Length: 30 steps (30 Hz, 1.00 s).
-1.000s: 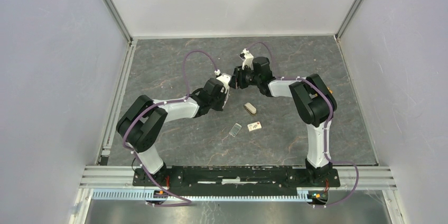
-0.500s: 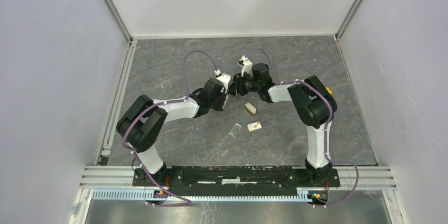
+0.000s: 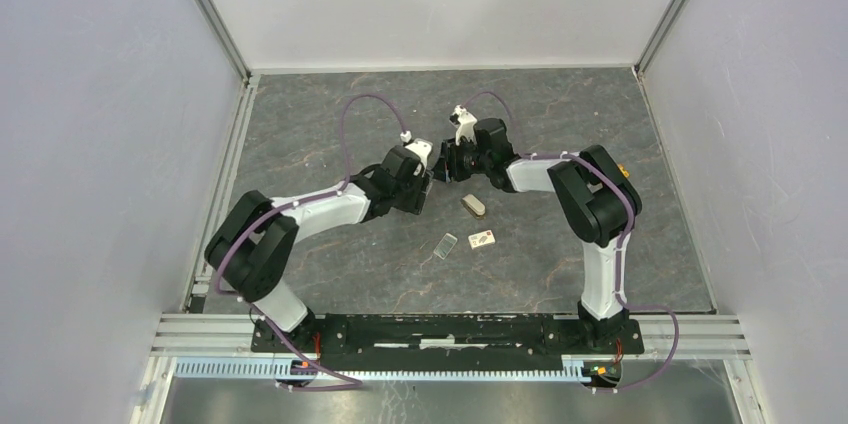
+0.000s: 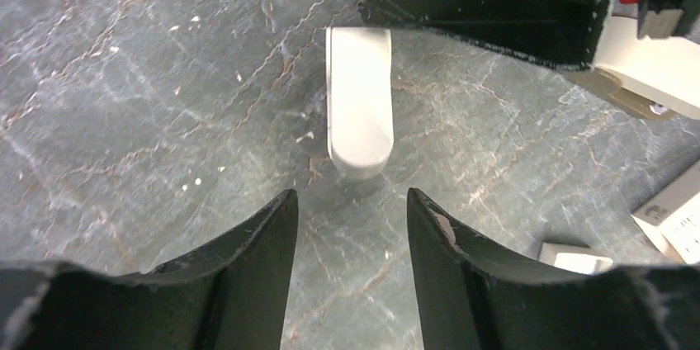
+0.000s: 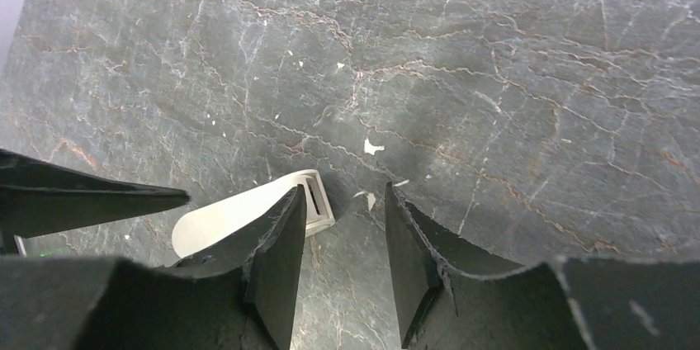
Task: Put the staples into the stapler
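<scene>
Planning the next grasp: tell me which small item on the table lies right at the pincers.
The white stapler, just ahead of the left pincer; the clear lid and red-marked box lie well apart.

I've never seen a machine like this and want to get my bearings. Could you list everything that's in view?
stapler: one, whitish, lying on the table between the two claws
beige block: one, small, on the table just on the near side of the claws
box: one, whitish with a red mark, nearer the arm bases than the block
clear lid: one, see-through, left of the box and apart from it
yellow item: one, mostly hidden behind the right arm
table: one, dark grey, marbled
left arm: one, black and white, with a purple cable
left claw: black, open, empty
right claw: black, open, empty
</scene>
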Motion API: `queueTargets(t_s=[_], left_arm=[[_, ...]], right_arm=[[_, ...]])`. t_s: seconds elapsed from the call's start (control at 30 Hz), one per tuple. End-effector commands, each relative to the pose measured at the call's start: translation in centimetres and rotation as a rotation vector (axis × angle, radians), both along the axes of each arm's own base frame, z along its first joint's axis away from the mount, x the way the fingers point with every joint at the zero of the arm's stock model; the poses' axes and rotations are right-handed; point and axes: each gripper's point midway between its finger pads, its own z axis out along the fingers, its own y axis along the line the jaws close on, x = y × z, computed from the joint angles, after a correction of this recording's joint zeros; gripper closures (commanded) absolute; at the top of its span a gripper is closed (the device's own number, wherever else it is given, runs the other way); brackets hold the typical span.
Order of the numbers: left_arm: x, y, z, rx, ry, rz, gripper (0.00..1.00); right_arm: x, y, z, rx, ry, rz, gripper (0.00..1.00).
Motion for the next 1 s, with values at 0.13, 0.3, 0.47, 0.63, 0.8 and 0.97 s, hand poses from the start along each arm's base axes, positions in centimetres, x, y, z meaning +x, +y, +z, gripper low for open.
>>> queueTargets(t_s=[0.13, 0.3, 0.47, 0.63, 0.8, 0.97], left_arm=[[0.4, 0.5, 7.6, -0.154, -0.059, 0.131, 0.4], [2.1, 1.3, 9.6, -0.32, -0.016, 0.212, 0.47], [3.3, 0.8, 8.5, -0.346, 0.045, 0.198, 0.53], [3.8, -0.1, 6.6, -0.439, 0.142, 0.198, 0.56], [3.9, -0.7, 5.6, -0.458, 0.186, 0.185, 0.57], [3.0, -0.9, 3.7, -0.461, 0.254, 0.198, 0.64]], right_arm=[[1.1, -0.6, 4.6, -0.011, -0.082, -0.035, 0.52], [0.5, -0.5, 5.0, -0.017, -0.067, -0.044, 0.53], [-0.3, 0.2, 4.5, -0.032, -0.037, -0.044, 0.53], [-0.8, 0.8, 3.8, -0.044, -0.016, -0.05, 0.53], [-1.4, 1.6, 3.2, -0.052, -0.004, -0.029, 0.54], [-2.2, 1.8, 2.0, -0.076, 0.017, -0.022, 0.55]])
